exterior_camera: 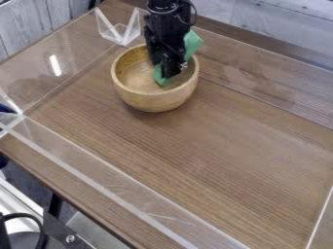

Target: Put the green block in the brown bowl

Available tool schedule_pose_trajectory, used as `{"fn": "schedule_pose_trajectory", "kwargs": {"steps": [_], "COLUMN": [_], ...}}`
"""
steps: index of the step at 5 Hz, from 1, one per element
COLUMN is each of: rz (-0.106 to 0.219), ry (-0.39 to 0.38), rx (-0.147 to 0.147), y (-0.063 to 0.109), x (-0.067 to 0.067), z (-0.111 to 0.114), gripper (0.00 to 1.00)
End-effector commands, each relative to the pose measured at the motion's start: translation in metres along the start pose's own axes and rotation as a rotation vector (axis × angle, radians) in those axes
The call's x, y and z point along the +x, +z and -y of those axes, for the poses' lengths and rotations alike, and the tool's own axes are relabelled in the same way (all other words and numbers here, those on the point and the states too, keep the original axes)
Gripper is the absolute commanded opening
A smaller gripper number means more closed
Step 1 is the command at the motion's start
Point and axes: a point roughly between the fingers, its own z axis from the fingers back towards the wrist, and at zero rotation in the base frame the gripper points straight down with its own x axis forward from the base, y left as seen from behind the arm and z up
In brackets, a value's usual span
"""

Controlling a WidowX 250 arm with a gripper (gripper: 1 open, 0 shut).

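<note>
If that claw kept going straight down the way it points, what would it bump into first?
Probably the inside of the brown bowl. The gripper points down into it, shut on the green block; depth is hard to judge.

Lighting was even and moderately bright, with a white glare patch on the clear plastic wall (pixel 55 64) left of the brown bowl (pixel 155 82). A soft shadow lay inside the bowl and at its base on the wooden table (pixel 196 156). The picture was low-resolution and soft throughout, with fine detail blurred.
</note>
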Motion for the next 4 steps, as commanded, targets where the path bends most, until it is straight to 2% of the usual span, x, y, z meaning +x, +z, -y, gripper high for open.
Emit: {"fn": "schedule_pose_trajectory", "kwargs": {"steps": [1,4], "rz": [0.082,0.098], "ry": [0.014,0.075], "rx": [0.056,0.043], "y": [0.0317,0.0373], "x": [0.01,0.01], "z": [-0.0054,-0.0029], "gripper": [0.0,0.0]}}
